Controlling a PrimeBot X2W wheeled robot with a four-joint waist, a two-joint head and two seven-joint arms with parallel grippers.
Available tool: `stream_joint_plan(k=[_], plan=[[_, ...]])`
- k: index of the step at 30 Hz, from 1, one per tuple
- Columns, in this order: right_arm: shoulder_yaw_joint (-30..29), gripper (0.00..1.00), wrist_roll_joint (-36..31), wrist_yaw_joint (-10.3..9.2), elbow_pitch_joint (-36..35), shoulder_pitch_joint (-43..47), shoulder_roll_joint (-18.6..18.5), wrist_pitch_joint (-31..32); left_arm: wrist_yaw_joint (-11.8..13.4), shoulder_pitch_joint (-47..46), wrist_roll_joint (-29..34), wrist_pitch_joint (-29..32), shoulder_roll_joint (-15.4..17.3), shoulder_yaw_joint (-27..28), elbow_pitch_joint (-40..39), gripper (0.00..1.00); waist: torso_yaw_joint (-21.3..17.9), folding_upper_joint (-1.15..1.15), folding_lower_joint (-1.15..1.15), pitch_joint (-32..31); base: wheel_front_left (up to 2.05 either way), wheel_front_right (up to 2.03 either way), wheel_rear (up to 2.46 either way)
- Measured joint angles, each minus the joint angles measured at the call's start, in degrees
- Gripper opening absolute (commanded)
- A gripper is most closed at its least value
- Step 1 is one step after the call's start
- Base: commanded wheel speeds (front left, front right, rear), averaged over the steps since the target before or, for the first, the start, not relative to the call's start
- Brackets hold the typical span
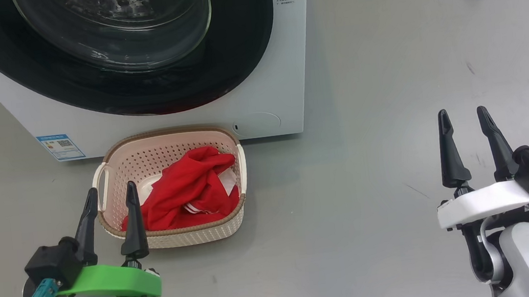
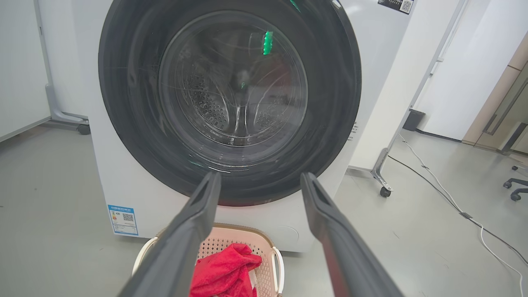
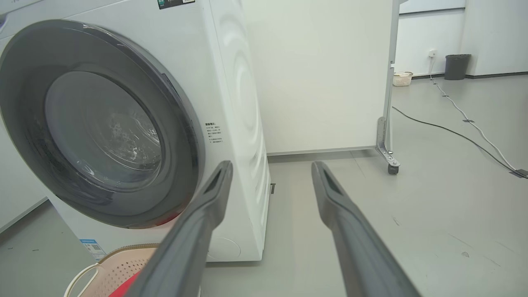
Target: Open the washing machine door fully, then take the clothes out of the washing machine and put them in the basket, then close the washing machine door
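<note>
Left gripper (image 1: 111, 187) and right gripper (image 1: 462, 111) both released, empty. Clothes (image 1: 185, 186) in basket (image 1: 164, 132), on floor (image 1: 371, 181) at machine (image 1: 284, 102) front. Door (image 1: 244, 47) looks shut; latch I cannot confirm. Risk: left gripper, close over basket rim, knocks it.

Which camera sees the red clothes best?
The head view: the clothes lie nearly whole in the basket. The left wrist view cuts them off at the bottom; the right wrist view catches a sliver.
</note>
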Motion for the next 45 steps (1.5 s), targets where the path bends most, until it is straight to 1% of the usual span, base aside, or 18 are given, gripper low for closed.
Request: stream_joint_plan(k=[11,13,28,31,37,39,45], plan=[[-0.9,1.0,-1.23,0.19,-1.25,2.15,1.04,0.0,0.01,0.16,0.33,0.0,0.02,-0.32,0.08,1.0,-0.48,0.0,0.0,0.02,0.0,0.0,0.0],[-1.09,1.0,-1.23,0.62,-1.44,2.22,1.3,0.0,0.01,0.17,0.34,0.0,0.02,-0.34,0.08,1.0,-0.52,0.0,0.0,0.09,0.0,0.0,0.0],[-2.66,1.0,-2.12,1.19,-1.98,3.31,1.91,0.0,0.02,0.35,2.05,0.0,0.03,-0.92,0.13,1.0,-0.56,0.0,0.0,0.17,0.0,0.0,0.0],[-2.9,1.0,-2.25,1.7,-2.1,3.42,1.99,0.0,0.02,0.35,2.04,0.0,0.03,-1.01,0.13,1.0,-0.54,0.0,0.0,0.17,0.0,0.0,0.0],[-3.25,1.0,-2.78,1.79,-2.11,3.61,2.1,0.0,0.02,0.36,2.12,0.0,0.03,-1.01,0.12,1.0,-0.5,0.0,0.0,0.03,0.0,0.0,0.0],[-3.39,1.0,-2.83,2.19,-2.1,3.82,2.13,0.0,0.02,0.36,2.47,0.0,0.03,-1.02,0.12,1.0,-0.5,0.0,0.0,-0.06,0.0,0.0,0.0],[-3.55,1.0,-3.48,2.42,-2.03,4.09,2.42,0.0,0.02,0.41,1.81,0.0,0.04,-0.97,0.25,1.0,-0.6,0.0,0.0,-0.35,0.0,0.0,0.0]])
